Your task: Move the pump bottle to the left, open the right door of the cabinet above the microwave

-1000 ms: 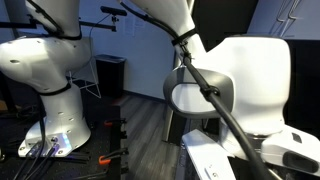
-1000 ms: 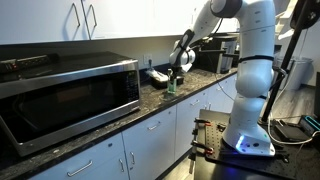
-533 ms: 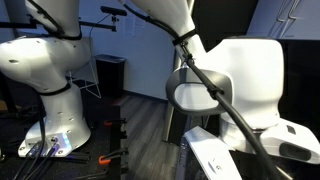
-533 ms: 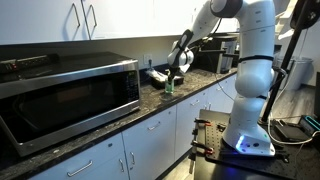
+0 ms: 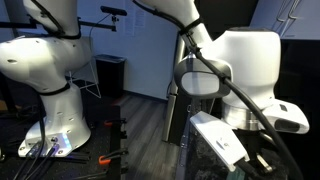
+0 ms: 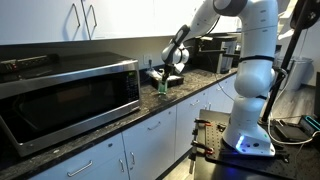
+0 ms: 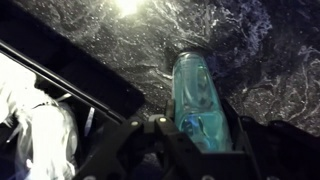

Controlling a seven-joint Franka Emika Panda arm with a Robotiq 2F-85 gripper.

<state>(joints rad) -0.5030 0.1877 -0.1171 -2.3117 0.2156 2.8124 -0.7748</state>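
Your arm [image 6: 205,22] stretches forward with the wrist pitched downward. Your claw [image 6: 163,78] is clamped on the pump bottle [image 7: 195,95].

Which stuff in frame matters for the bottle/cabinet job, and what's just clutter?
Job:
- pump bottle, gripped in the claw
- right door of the wall cabinet
- microwave, as landmark

Lying about:
- lower cupboards
- floor cables

Wrist view looks closely down onto the countertop [image 7: 250,50].
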